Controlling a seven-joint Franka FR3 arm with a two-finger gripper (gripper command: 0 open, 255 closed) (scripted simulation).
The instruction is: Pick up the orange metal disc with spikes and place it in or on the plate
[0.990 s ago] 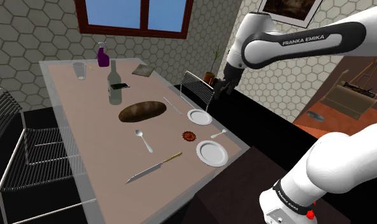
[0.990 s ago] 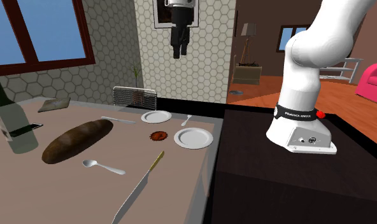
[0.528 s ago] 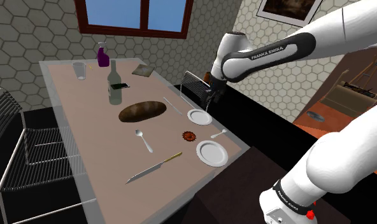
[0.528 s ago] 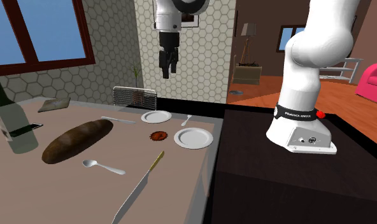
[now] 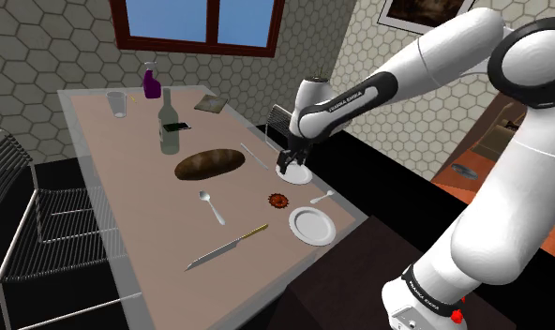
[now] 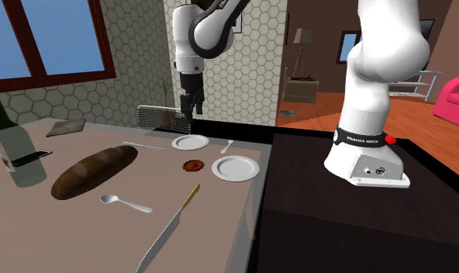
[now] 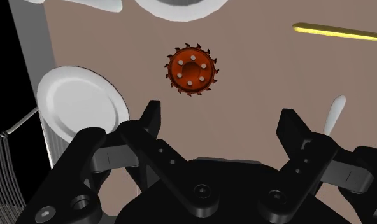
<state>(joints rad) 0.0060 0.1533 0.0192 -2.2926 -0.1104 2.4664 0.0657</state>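
Hexagon-tiled walls and a brown-framed window back the long worktop; a wire chair stands beside it, a pink sofa beyond.

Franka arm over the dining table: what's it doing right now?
The arm's claw hangs open above the table, over the white plate farther from the stand. The orange spiked disc lies flat on the table between that plate and the other plate, untouched, just ahead of the claw in the wrist view. Nothing is held, and the grasp has not begun.
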